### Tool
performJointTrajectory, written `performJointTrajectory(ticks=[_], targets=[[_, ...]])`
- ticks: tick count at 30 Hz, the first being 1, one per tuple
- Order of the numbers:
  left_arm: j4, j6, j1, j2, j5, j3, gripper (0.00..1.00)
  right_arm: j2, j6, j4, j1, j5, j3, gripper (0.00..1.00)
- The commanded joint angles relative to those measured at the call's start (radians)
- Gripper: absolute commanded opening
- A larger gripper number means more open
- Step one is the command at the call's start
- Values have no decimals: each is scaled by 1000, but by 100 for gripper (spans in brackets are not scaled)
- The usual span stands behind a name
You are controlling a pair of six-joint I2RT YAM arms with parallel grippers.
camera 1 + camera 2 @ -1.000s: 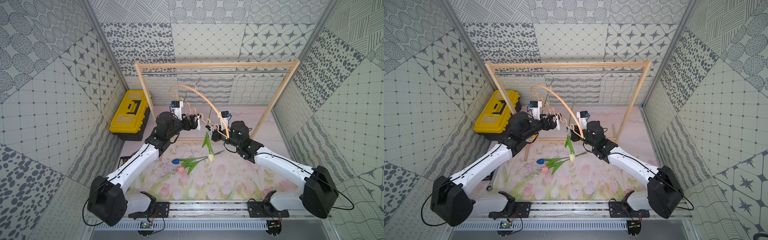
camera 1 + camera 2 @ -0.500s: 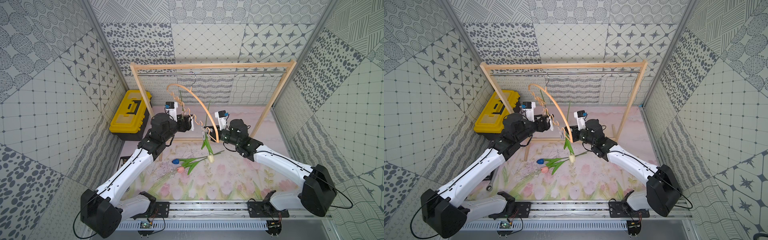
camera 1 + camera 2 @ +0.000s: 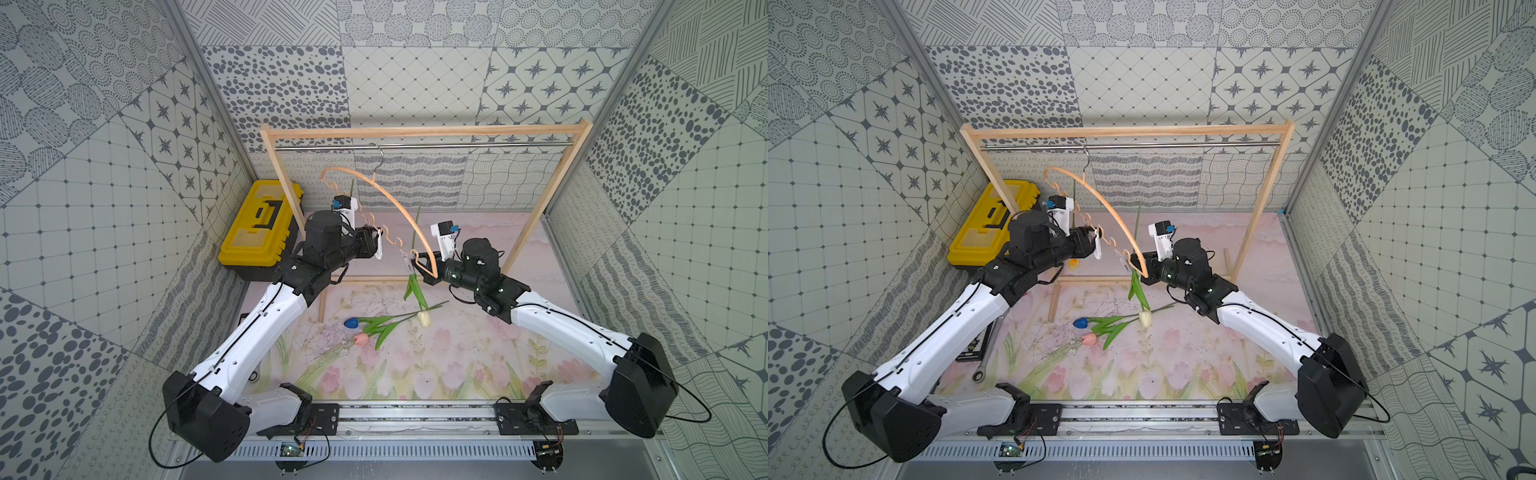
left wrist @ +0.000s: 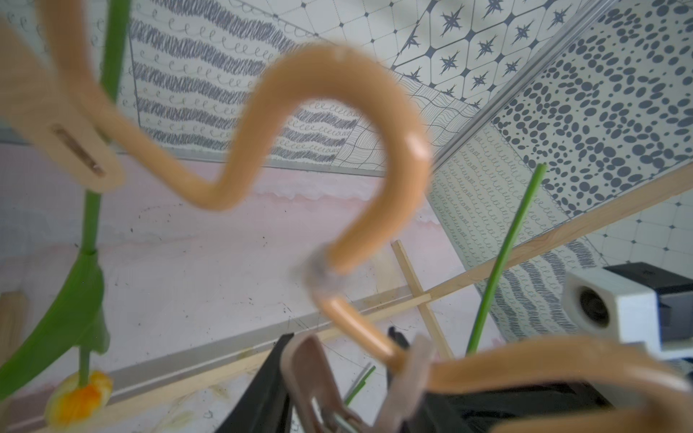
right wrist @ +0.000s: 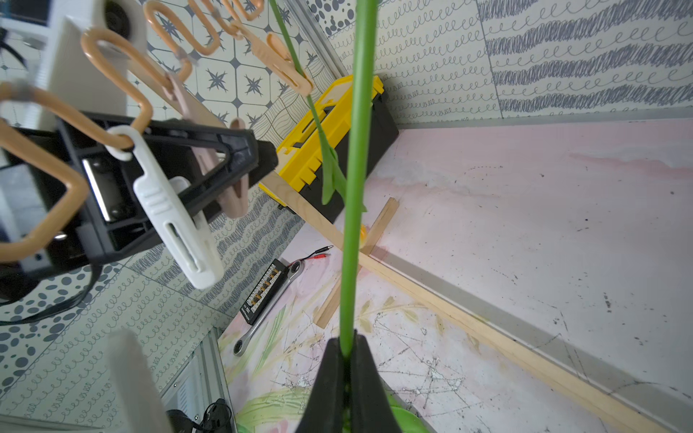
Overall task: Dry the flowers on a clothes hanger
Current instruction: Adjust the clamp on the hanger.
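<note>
Both top views first: the left pincer (image 3: 372,246) has its tips behind a white clip (image 3: 379,249), so the grip is unreadable here. The yellow tulip (image 3: 1073,264) barely peeks past that arm in a top view. Both arms reach up to the tilted hanger (image 3: 376,184) on the rod (image 3: 457,145). The blue tulip (image 3: 351,323) and pink tulip (image 3: 361,338) lie on the desk (image 3: 457,357). Left wrist: blurry, fingers cut off, but they are open around a beige clip (image 4: 303,371). Right wrist: the right pincer (image 5: 347,352) is pressed together on the cream tulip (image 5: 354,187) stem, its head out of frame.
</note>
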Motion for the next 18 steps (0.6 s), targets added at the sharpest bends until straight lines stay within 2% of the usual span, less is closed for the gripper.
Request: performJointTrajectory(ticks=[1, 5, 11, 16, 18], targets=[[-110, -101, 5, -16, 81, -10, 60, -79, -1, 22, 10, -17, -39, 0], [-34, -194, 5, -7, 142, -21, 73, -137, -9, -4, 79, 6, -123, 0], [-17, -253, 5, 55, 191, 13, 74, -220, 21, 12, 192, 48, -191, 0], [7, -280, 5, 60, 186, 10, 76, -196, 9, -1, 261, 38, -167, 0], [12, -279, 5, 64, 188, 14, 73, -176, 12, 8, 266, 25, -161, 0]])
